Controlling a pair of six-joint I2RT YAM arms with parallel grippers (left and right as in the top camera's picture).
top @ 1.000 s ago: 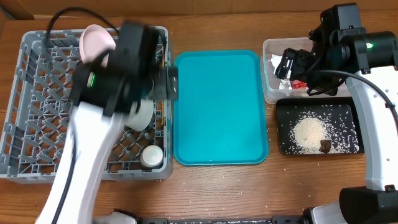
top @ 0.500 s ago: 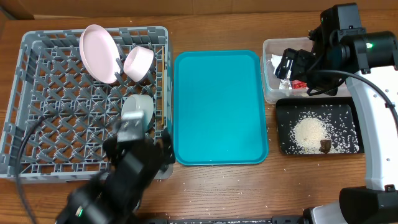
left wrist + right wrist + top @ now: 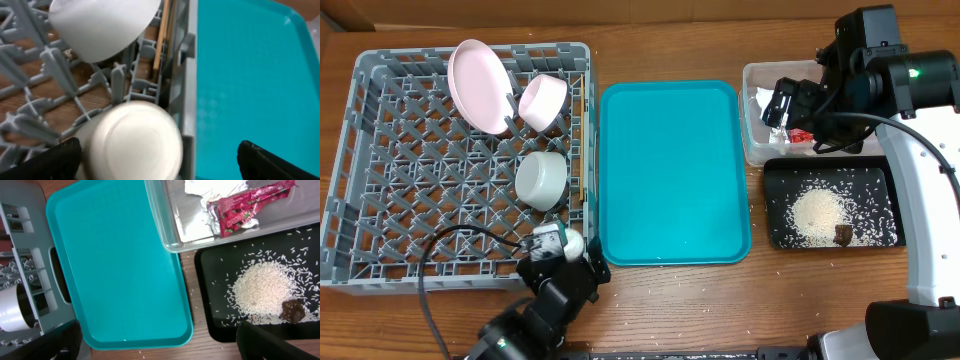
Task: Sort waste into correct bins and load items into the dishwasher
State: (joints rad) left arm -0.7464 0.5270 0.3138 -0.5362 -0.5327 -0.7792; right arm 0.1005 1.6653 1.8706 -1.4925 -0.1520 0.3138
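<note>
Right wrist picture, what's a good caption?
Red wrapper and napkin in clear tub, rice in black tray, teal tray alongside.

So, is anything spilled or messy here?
Yes. A few loose rice grains lie on the wooden table along the teal tray's near edge, outside the black tray where the rice pile sits. Nothing else looks odd.

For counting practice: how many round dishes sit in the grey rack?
4, all in the rack: a large plate leaning at the back, a smaller dish beside it, a bowl in the middle, a cup in the near right corner, partly covered. Others may hide.
</note>
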